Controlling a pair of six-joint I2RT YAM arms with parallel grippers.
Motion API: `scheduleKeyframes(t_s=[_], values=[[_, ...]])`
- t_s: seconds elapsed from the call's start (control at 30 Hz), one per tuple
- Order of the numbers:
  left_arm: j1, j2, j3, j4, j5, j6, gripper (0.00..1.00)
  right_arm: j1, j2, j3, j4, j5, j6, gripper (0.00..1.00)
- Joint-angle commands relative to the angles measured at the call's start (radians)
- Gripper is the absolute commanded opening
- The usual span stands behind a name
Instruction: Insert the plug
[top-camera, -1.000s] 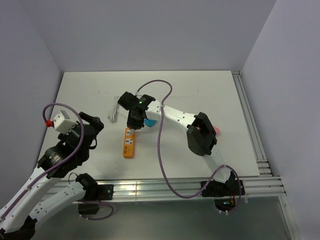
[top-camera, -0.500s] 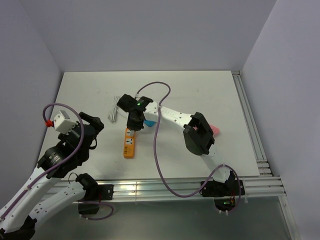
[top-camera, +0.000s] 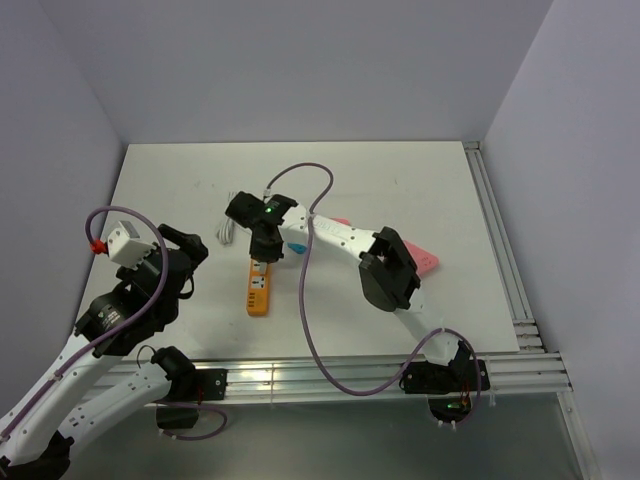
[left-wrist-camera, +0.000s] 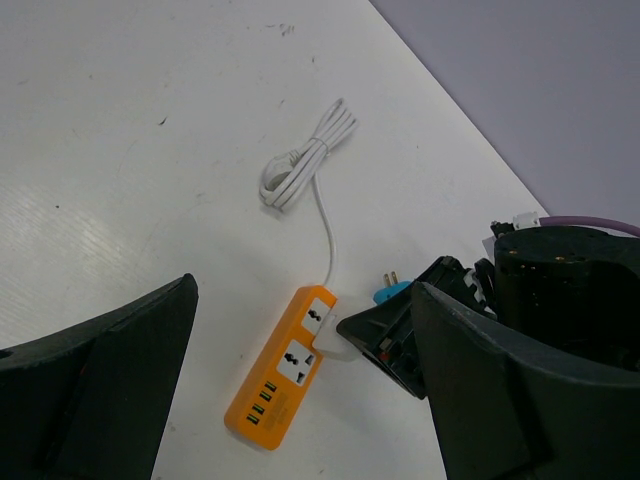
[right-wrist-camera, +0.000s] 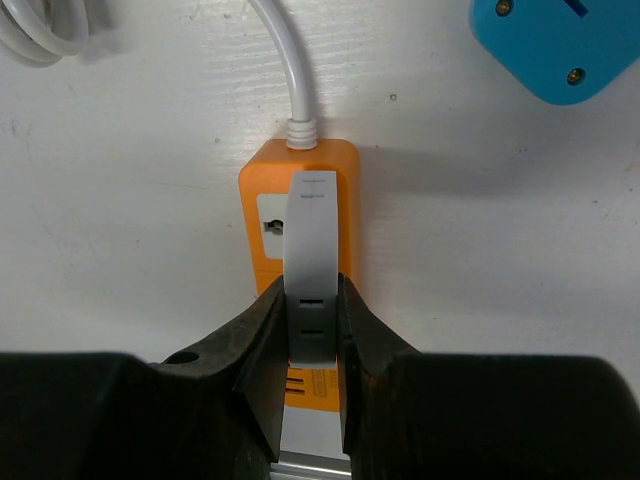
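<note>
White matte table is sitting in a boxed-in corner. Pale lilac walls are closing it on three sides, and aluminium rails are running along the near and right edges. Landmark: the orange power strip, lying roughly mid-table with its cord end pointing away from the arm bases.

Count:
- One strip, showing two sockets plus a row of small green ports at its near end.
- One white cord, leaving the strip's far end and lying coiled beyond it.
- One blue plug.
- One white piece.
- Pink bits are showing well right of the strip, either side of the right arm's elbow. Can't tell if that's one item or two.
- Two arms, each trailing a purple cable.

Right gripper is hanging directly over the strip, fingers pressed in tight on the white piece and pinching it edge-on above the socket nearest the cord. Can't tell whether the piece is touching the strip.

Left gripper is hovering well left of the strip, fingers spread wide, with nothing between them and touching nothing.

The plug is lying on the table just past the strip's cord end, on the right arm's side, beside the right gripper and not held. Two metal prongs are sticking out of it.
</note>
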Motion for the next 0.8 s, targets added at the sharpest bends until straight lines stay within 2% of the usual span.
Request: scheduleKeyframes(t_s=[0.0, 0.4, 0.77], values=[[-0.004, -0.012, -0.01, -0.003, 0.004, -0.006, 0.93, 0.015, 0.044, 0.03, -0.047, 0.053, -0.009, 0.0], [-0.004, -0.006, -0.013, 0.0, 0.027, -0.017, 0.93, 0.021, 0.12, 0.158, -0.115, 0.071, -0.066, 0.0], [-0.004, -0.013, -0.015, -0.006, 0.039, -0.028, 0.93, 0.024, 0.11, 0.156, -0.078, 0.051, -0.061, 0.0]])
